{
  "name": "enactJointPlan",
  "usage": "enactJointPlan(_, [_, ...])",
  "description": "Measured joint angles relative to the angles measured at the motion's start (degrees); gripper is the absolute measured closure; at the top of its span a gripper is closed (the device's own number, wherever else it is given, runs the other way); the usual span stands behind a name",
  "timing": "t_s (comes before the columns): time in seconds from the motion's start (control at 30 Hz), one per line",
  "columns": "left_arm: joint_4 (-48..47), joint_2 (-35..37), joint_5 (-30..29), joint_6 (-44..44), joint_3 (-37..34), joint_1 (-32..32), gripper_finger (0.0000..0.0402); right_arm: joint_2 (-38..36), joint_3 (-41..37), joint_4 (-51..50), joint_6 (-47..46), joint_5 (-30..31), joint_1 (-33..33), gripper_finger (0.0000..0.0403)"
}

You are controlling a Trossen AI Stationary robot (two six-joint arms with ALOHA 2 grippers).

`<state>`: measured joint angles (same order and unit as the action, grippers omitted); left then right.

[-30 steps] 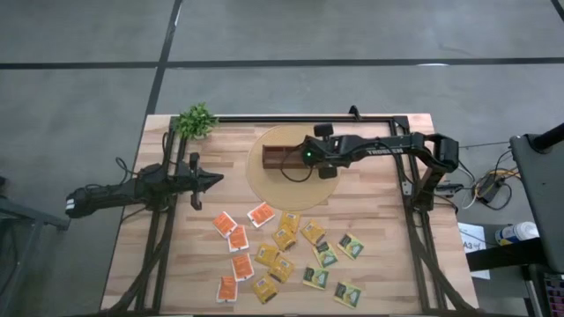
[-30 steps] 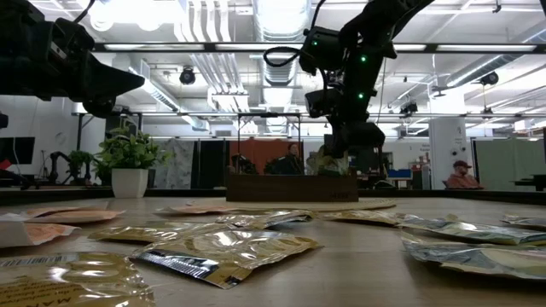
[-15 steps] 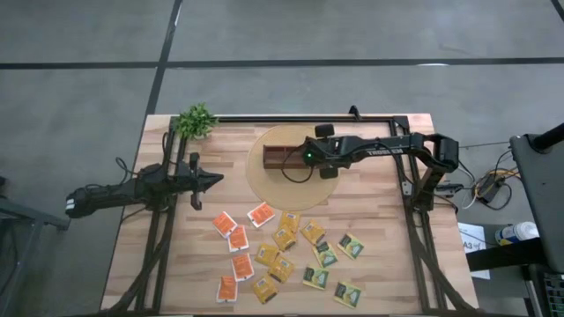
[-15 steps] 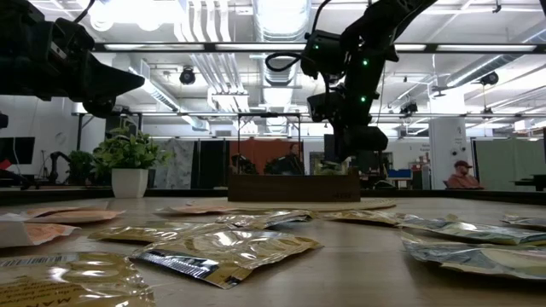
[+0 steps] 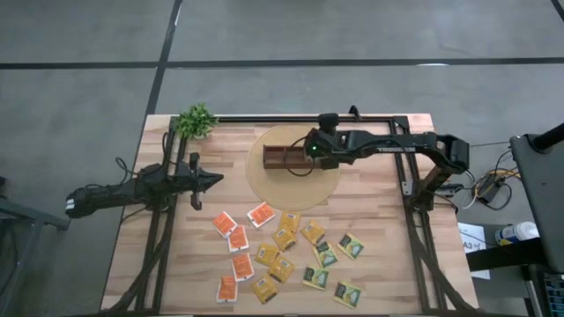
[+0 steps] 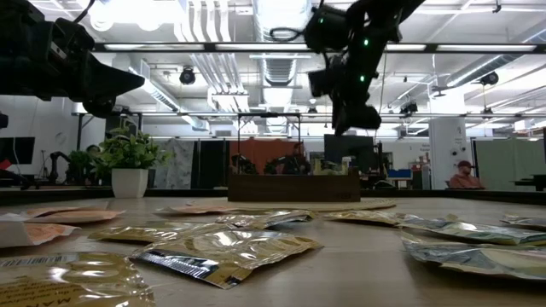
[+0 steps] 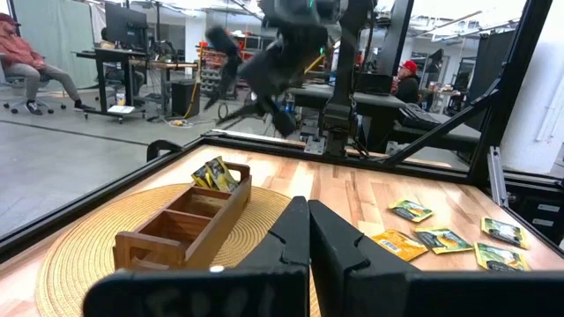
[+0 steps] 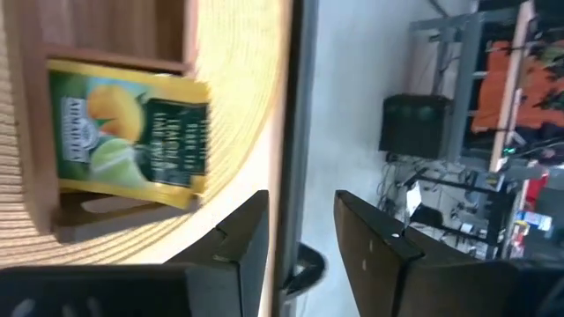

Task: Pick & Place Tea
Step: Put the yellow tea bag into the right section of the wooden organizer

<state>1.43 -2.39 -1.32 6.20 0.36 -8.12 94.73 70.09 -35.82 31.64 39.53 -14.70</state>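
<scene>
The wooden box [image 5: 293, 157] sits on a round woven mat [image 5: 264, 180] towards the far side of the table [image 5: 379, 220], and everything else is placed against it. The right gripper [image 5: 310, 148] hangs above the box's right end, fingers [image 8: 242, 238] parted with nothing between them. A green tea sachet [image 8: 132, 132] stands tilted in that end compartment, leaning on the box wall; it also shows in the left wrist view [image 7: 214, 174]. The remaining sachets [image 5: 282, 255] lie scattered flat on the table on the near side of the box, orange ones leftmost, yellow in the middle, green to the right. The left gripper [image 5: 208, 180] waits well to the left of the box, fingers [image 7: 291, 242] pressed together and empty. A small potted plant [image 5: 196, 121] stands at the table's far left corner, beyond the box.
</scene>
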Motion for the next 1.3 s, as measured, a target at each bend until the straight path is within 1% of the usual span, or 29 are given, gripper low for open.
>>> enactJointPlan(0.2, [0.0, 0.0, 0.0, 0.0, 0.0, 0.0, 0.0401, -4.6, 0.6, -0.3, 0.5, 0.1, 0.2, 0.0285])
enactJointPlan(0.33, [0.0, 0.0, 0.0, 0.0, 0.0, 0.0, 0.0401, -6.8, 0.7, -3.0, -0.3, -0.9, 1.7, 0.029])
enactJointPlan(0.4, [0.0, 0.0, 0.0, 0.0, 0.0, 0.0, 0.0401, -7.7, 0.7, -5.2, -2.3, -3.1, 2.5, 0.0291])
enactJointPlan(0.53, [0.0, 0.0, 0.0, 0.0, 0.0, 0.0, 0.0401, -9.1, 0.6, -10.2, -7.8, -10.0, 4.0, 0.0288])
enactJointPlan(0.67, [0.0, 0.0, 0.0, 0.0, 0.0, 0.0, 0.0401, -9.8, 0.3, -13.3, -11.9, -13.2, 6.1, 0.0283])
enactJointPlan(0.93, [0.0, 0.0, 0.0, 0.0, 0.0, 0.0, 0.0401, -10.0, -1.9, -14.8, -12.7, -18.7, 10.8, 0.0278])
enactJointPlan(1.17, [0.0, 0.0, 0.0, 0.0, 0.0, 0.0, 0.0401, -10.9, -6.9, -14.8, -12.5, -23.6, 14.1, 0.0286])
enactJointPlan(1.3, [0.0, 0.0, 0.0, 0.0, 0.0, 0.0, 0.0401, -12.4, -10.6, -14.8, -12.4, -29.2, 15.8, 0.0286])
